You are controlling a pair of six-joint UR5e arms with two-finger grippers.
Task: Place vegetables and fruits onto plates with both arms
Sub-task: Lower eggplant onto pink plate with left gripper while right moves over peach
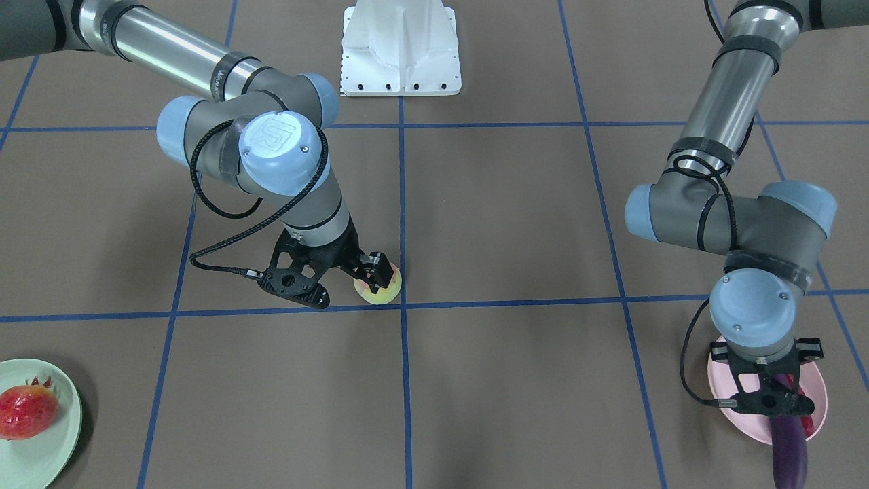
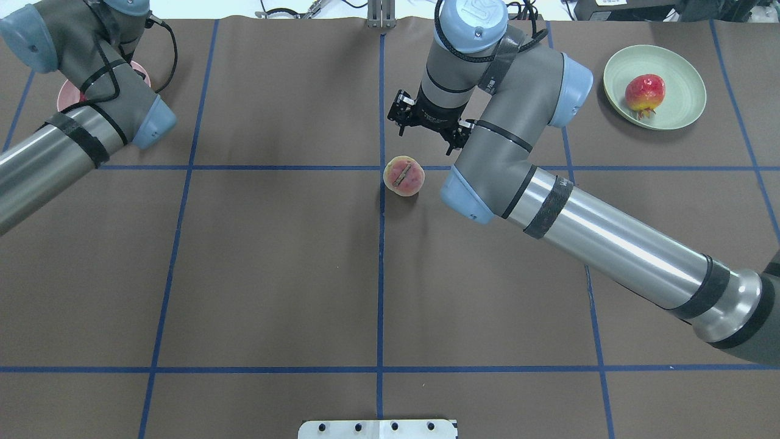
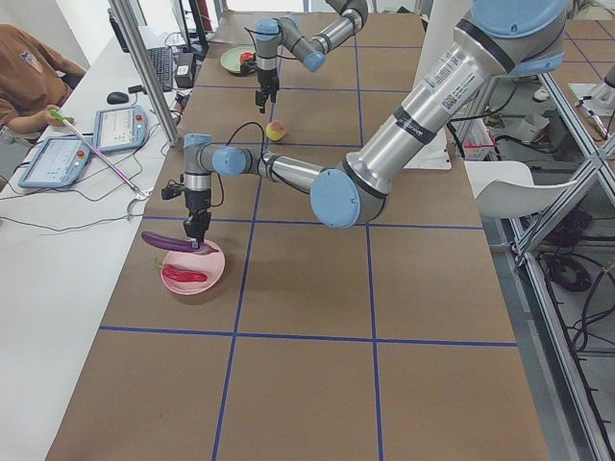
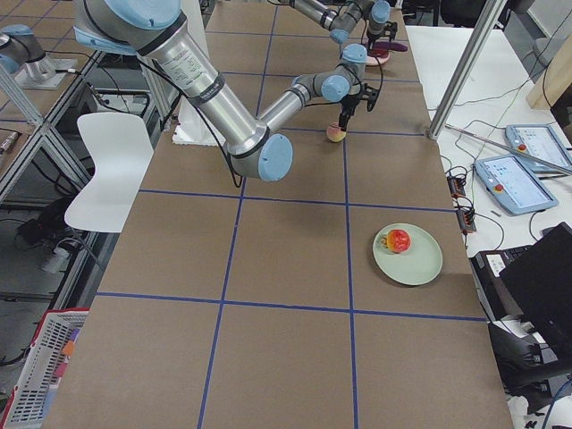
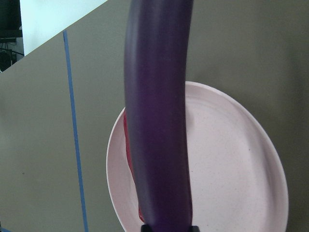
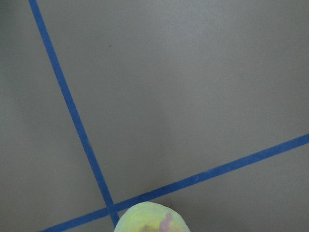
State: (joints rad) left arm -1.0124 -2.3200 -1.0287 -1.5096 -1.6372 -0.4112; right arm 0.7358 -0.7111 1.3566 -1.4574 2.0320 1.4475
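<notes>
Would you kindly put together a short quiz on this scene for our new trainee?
1. True or false: the peach lies on a plate.
2. What lies on the green plate? A) a banana B) the bumpy red fruit C) nothing
3. Fill in: over the pink plate, the left arm holds the ___.
Key: 1 false; 2 B; 3 eggplant.
</notes>
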